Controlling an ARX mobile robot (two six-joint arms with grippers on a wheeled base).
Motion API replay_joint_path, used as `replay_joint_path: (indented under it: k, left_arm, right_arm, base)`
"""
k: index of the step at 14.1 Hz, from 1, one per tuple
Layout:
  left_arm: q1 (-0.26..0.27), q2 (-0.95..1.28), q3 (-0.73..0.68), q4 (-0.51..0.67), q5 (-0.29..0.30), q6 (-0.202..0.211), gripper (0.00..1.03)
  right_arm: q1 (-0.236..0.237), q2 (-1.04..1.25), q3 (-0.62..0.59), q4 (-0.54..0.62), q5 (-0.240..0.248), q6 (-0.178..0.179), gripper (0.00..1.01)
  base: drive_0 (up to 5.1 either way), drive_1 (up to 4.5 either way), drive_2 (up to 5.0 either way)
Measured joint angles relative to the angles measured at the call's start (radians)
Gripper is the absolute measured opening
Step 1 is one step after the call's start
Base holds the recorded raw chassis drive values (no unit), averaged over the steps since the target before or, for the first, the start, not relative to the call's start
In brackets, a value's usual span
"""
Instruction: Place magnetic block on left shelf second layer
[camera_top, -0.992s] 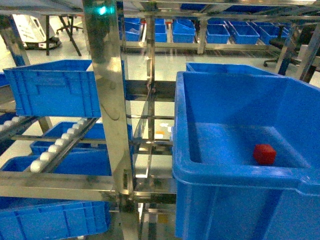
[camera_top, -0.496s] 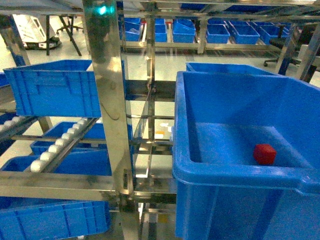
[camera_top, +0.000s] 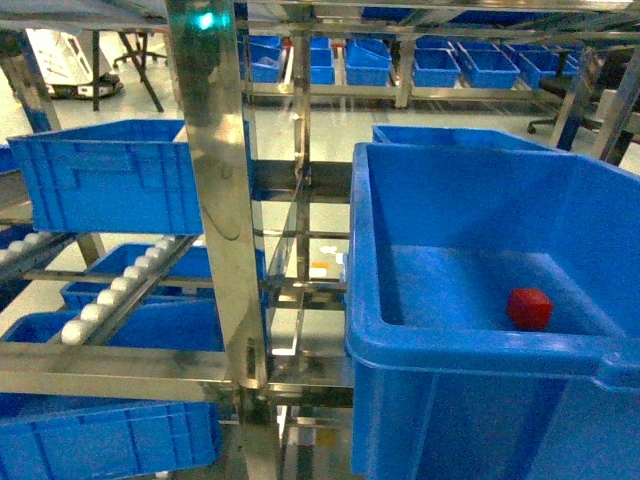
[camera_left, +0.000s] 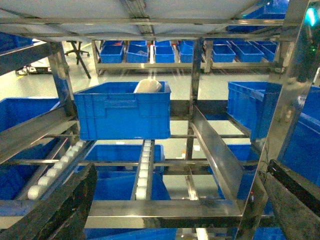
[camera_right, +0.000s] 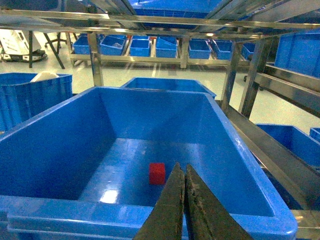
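Observation:
The magnetic block (camera_top: 529, 308), a small glossy red cube, lies on the floor of a large blue bin (camera_top: 470, 352) on the right side of the rack. In the right wrist view the block (camera_right: 157, 173) sits just beyond and left of my right gripper (camera_right: 183, 168), which is shut with nothing in it and hovers over the bin's near rim (camera_right: 125, 211). The left shelf second layer (camera_top: 110, 296) has white roller rails and carries a blue bin (camera_top: 110, 185). My left gripper (camera_left: 181, 166) is open in front of that shelf, facing the bin (camera_left: 122, 110). Neither gripper shows in the head view.
A shiny perforated steel upright (camera_top: 215, 190) stands between the left and right shelves. More blue bins (camera_top: 120, 435) sit on the lower left tiers. Rows of blue bins (camera_top: 440, 65) line racks across the aisle. A steel crossbar (camera_left: 165, 207) runs just below my left gripper.

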Motion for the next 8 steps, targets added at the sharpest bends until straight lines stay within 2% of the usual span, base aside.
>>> replay_joint_path:
  k: [1, 2, 5, 8]
  left_arm:
    - [0.0, 0.0, 0.0, 0.0, 0.0, 0.0, 0.98]
    - [0.0, 0.0, 0.0, 0.0, 0.0, 0.0, 0.98]
    - [0.0, 0.0, 0.0, 0.0, 0.0, 0.0, 0.98]
    - [0.0, 0.0, 0.0, 0.0, 0.0, 0.0, 0.98]
  right_arm:
    - [0.0, -0.027, -0.007, -0.02, 0.0, 0.0, 0.02]
    - [0.0, -0.038, -0.032, 0.011, 0.0, 0.0, 0.02]
    - [0.0, -0.15, -0.032, -0.102, 0.0, 0.0, 0.02]
    - [0.0, -0.208, -0.032, -0.16, 0.0, 0.0, 0.02]
  base:
    - [0.0, 0.0, 0.0]
    - [0.0, 0.0, 0.0]
    - [0.0, 0.0, 0.0]
    - [0.0, 0.0, 0.0]
